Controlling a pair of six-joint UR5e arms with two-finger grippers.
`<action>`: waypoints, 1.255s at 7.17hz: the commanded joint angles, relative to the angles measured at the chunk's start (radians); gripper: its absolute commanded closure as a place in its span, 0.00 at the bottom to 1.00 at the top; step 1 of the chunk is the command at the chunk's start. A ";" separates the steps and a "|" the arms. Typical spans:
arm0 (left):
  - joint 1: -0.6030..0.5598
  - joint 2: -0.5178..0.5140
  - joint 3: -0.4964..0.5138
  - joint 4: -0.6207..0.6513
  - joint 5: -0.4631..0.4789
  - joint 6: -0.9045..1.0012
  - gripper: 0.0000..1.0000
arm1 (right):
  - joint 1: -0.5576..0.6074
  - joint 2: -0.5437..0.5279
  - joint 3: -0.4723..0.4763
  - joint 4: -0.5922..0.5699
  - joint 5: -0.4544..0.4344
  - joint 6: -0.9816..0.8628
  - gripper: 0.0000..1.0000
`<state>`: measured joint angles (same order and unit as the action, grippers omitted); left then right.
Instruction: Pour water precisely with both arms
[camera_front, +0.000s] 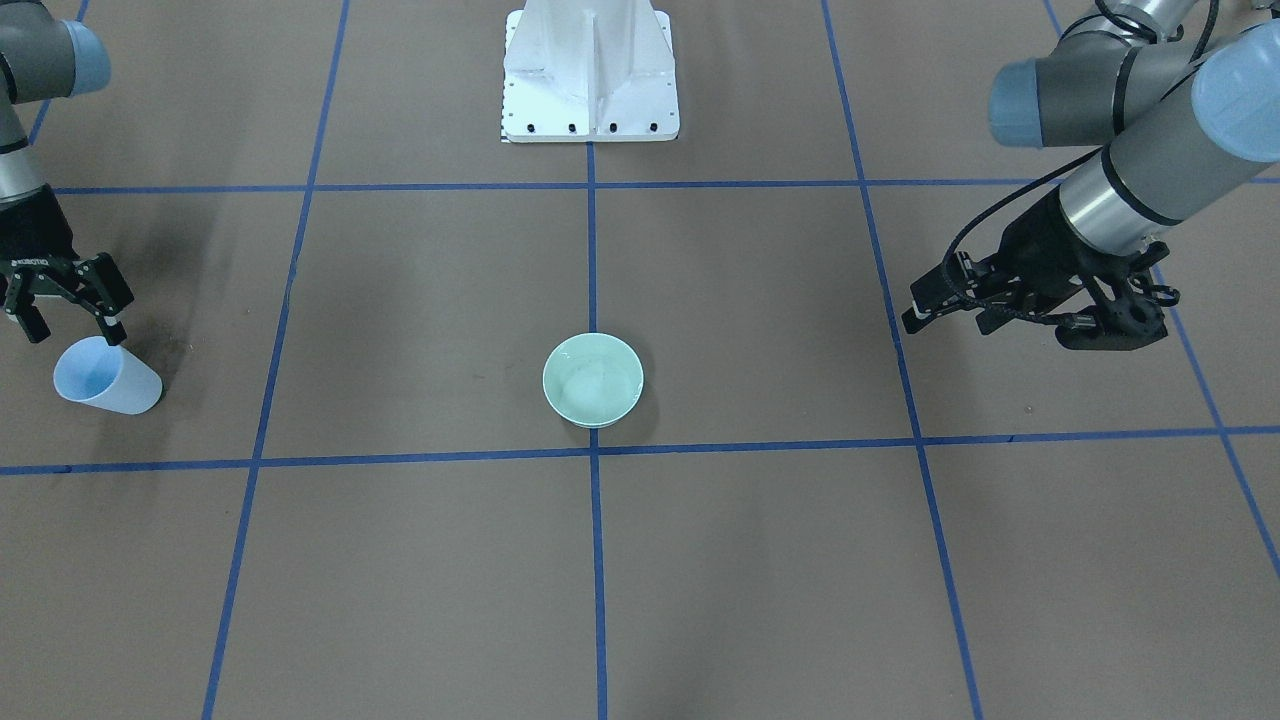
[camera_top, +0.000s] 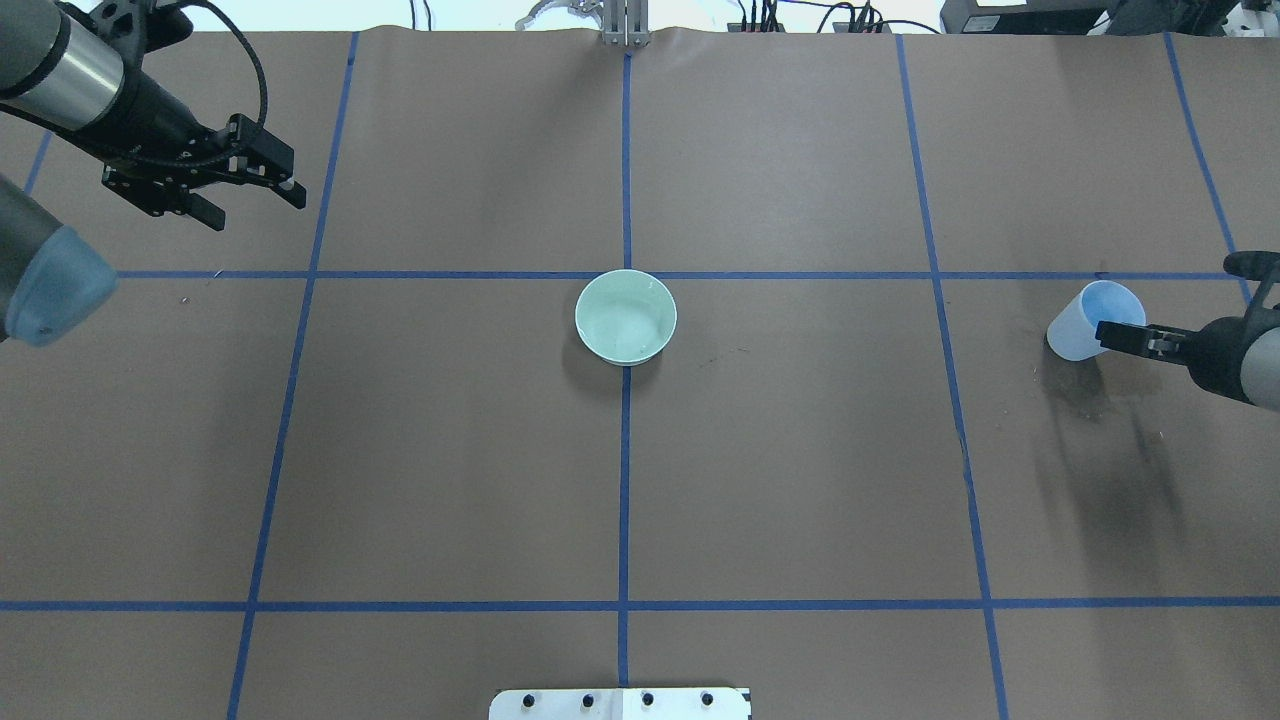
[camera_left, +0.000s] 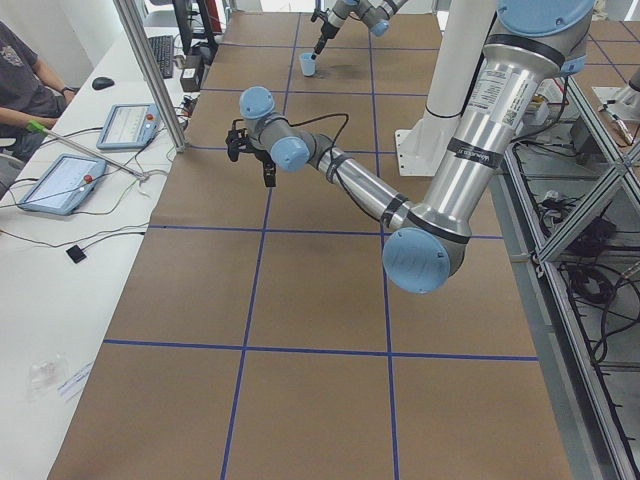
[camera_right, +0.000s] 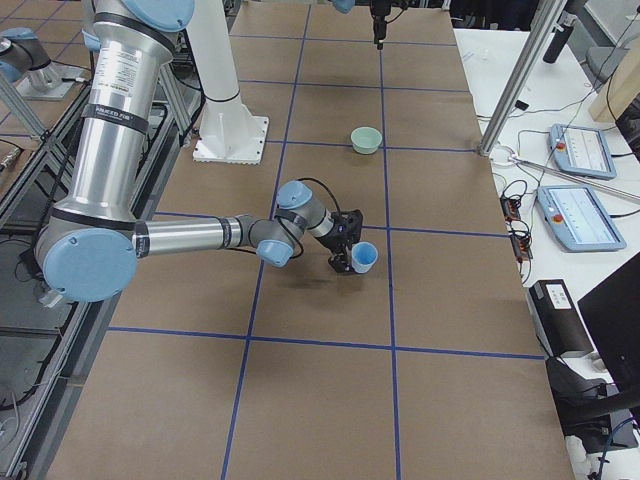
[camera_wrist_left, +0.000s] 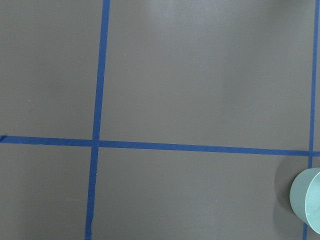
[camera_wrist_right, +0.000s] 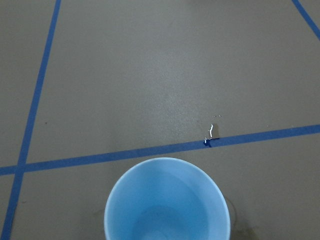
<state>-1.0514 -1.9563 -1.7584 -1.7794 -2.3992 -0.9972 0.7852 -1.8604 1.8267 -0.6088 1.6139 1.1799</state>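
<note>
Left end effector (camera_top: 258, 208) hangs over the bare brown tabletop (camera_front: 430, 300), its two black fingers spread wide with nothing between them. The left arm (camera_front: 1150, 170) behind it slants down low towards the surface.

Well apart from it, off to its right, a pale green bowl (camera_front: 590, 416) stands upright on a blue tape line, roughly midway between the two end effectors. The bowl's inside looks glossy, but I cannot tell whether it holds liquid.

Further right, a light blue cup (camera_front: 105, 380) stands upright just below the right end effector (camera_front: 72, 330), on the side away from the robot. This end effector points down at a slant from the right arm (camera_right: 180, 235), and its fingers are also spread wide and grip nothing. The fingertips sit at about rim height beside the cup; whether one touches the rim cannot be told.

In the right wrist view the water (camera_wrist_right: 211, 133) shows as a few small white glints on the tape line just beyond the cup, away from the end effector. The cup's blue interior looks smooth, and how much it holds cannot be made out
</note>
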 joint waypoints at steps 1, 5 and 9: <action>0.017 -0.001 0.002 0.002 0.012 -0.004 0.00 | 0.003 -0.072 0.097 0.001 0.030 -0.003 0.00; 0.242 -0.120 0.019 0.003 0.177 -0.231 0.00 | 0.262 -0.077 0.039 -0.012 0.379 -0.330 0.00; 0.420 -0.415 0.306 0.045 0.354 -0.287 0.01 | 0.662 0.076 -0.096 -0.389 0.737 -0.976 0.01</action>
<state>-0.6837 -2.2890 -1.5543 -1.7262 -2.0918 -1.2738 1.3661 -1.8179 1.7422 -0.8710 2.2866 0.3789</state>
